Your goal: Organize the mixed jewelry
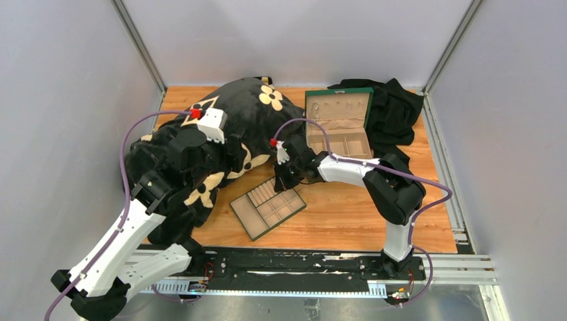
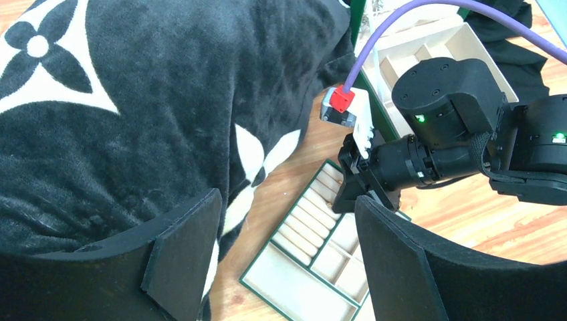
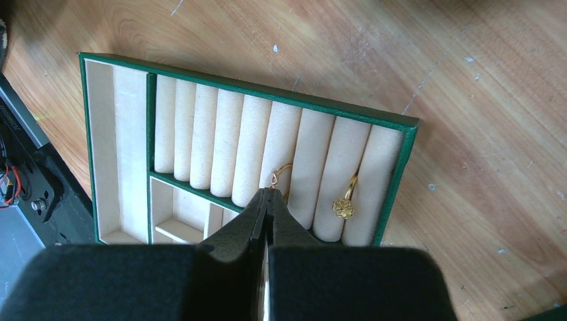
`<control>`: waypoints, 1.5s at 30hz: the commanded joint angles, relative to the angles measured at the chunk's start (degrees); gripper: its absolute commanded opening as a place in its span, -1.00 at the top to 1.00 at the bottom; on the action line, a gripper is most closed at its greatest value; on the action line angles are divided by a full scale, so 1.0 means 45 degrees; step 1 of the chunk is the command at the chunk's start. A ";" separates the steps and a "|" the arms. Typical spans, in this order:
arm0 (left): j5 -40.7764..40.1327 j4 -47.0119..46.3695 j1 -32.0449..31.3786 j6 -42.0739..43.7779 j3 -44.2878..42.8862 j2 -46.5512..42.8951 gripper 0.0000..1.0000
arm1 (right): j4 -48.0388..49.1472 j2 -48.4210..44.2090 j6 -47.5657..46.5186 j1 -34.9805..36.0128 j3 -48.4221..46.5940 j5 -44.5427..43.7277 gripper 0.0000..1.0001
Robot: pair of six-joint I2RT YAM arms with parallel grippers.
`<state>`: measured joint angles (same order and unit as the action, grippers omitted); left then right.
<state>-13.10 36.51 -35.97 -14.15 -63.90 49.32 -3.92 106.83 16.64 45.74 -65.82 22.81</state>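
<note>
1. The wooden table (image 1: 348, 224) is shut in by grey walls (image 1: 67, 100) on the left, back and right. The freest bare wood lies right of the tray and in front of it, reaching toward the right arm's base.
2. A black blanket with beige flower marks (image 1: 247, 107) covers the table's left half, and its edge comes just beside the tray's far-left side. The left arm hangs over it and hides much of it. A black cloth (image 1: 398, 107) is bunched in the back right corner, behind the box.
3. The green box (image 1: 337, 124) stands open at the back with its beige-lined lid upright and its base split into compartments. A purple cable crosses it, and its contents are too small to make out.
4. The green tray (image 1: 257, 224) lies slantwise near the table's middle. It has a row of beige rolls, one long side compartment and smaller ones. In the right wrist view its near part is hidden by the gripper's body.
5. The left gripper (image 2: 287, 200) has its jaws wide apart with nothing between them, above the blanket's edge and the tray.
6. The right gripper (image 3: 267, 195) has its jaws pressed together, tips down at the rolls.
7. The thin gold ring (image 3: 282, 172) sits in a groove between two rolls, touching those tips. Whether it is pinched cannot be told.
8. The gold clover ring (image 3: 344, 206) sits in the groove between the last two rolls, by the rim and apart from the gripper.
</note>
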 commanded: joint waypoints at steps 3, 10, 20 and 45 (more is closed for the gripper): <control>-0.0003 -0.0081 0.0059 -0.0098 0.0133 -0.0145 -0.55 | -0.0720 0.0217 0.0018 0.0188 0.0384 -0.0809 1.00; 0.0002 -0.0125 0.0063 -0.0092 0.0136 -0.0104 -0.55 | -0.0698 0.0010 0.0071 0.0188 0.0483 -0.1229 1.00; 0.0002 -0.0201 0.0063 -0.0078 0.0120 -0.0071 -0.55 | -0.0632 -0.0380 -0.0003 0.0188 0.0681 -0.1785 1.00; 0.0040 -0.0218 0.0063 -0.0097 0.0057 0.0034 -0.56 | -0.0987 -0.0028 -0.0220 0.0188 0.0345 -0.1366 1.00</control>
<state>-13.10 36.51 -35.97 -14.17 -63.83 49.34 -3.90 105.75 16.99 46.13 -64.75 19.94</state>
